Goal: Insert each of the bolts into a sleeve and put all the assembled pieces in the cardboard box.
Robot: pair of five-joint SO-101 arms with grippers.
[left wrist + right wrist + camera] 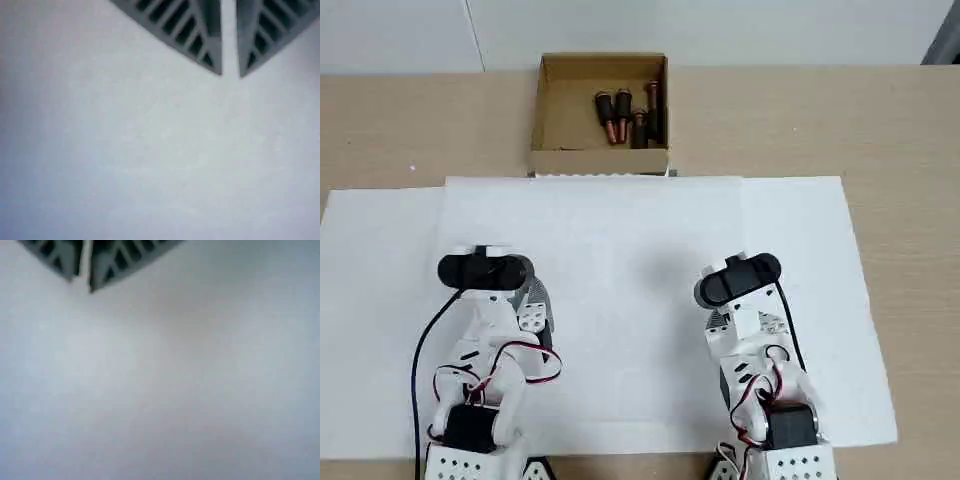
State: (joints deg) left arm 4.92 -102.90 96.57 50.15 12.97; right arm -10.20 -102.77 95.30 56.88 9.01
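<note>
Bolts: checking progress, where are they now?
High view: the bolts lie in the box, right half, at the far side of the table beyond the paper.

The cardboard box [603, 160] was brown; the sleeves [604, 102] in it were black, the bolts [613, 131] copper-coloured. The paper [640, 250] was white, the table [420, 120] pale beige. The left gripper [230, 74] had grey fingers [185, 27] with dark slots.

At the far middle of the table [400, 120], a cardboard box [548, 110], just behind the far edge of a paper sheet [630, 300] spread over the near part. In the box's right half, assembled pieces [618, 112] huddled together. On the sheet, one arm [485, 330] near left, another arm [750, 330] near right, well apart.
</note>
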